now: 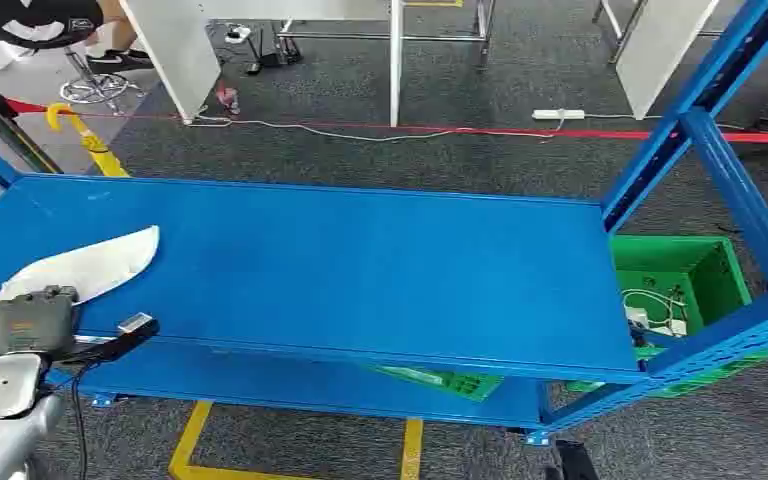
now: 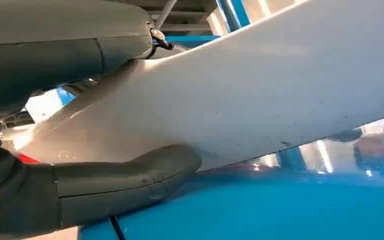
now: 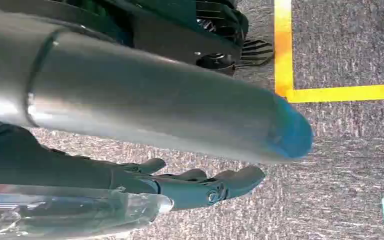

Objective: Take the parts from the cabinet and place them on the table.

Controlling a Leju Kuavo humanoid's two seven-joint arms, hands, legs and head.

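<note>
**Item 1, white part** [image 1: 80, 268]: a long, flat, leaf-shaped white piece at the lower left of the head view, lying over the left end of the blue bench top [image 1: 360, 270] with its tip pointing toward the upper right. In the left wrist view the same part [image 2: 260, 95] runs across the frame above the glossy blue surface.

**Item 2, left hand** [image 2: 70, 125]: grips the white part, with the thick grey thumb [image 2: 130, 175] under one face and darker fingers [image 2: 75, 55] over the other. In the head view the wrist camera housing [image 1: 30, 320] sits at the lower left, hiding the hand behind it.

**Item 3, right hand** [image 3: 180, 185]: seen in the right wrist view hanging over grey carpet [image 3: 350, 150], dark fingers extended side by side and closed on nothing. A shiny grey digit of the same hand, with a bluish tip [image 3: 145, 105], crosses the frame close to the camera.

**Item 4, surroundings**: blue frame posts [image 1: 730, 190] at the right; green crate [image 1: 685, 270] at the right, behind the bench, holding white cables; yellow floor tape [image 1: 195, 440] at the bottom; red barrier tape [image 1: 480, 130] across the carpet at the top; white power strip [image 1: 558, 115] at the upper right.
</note>
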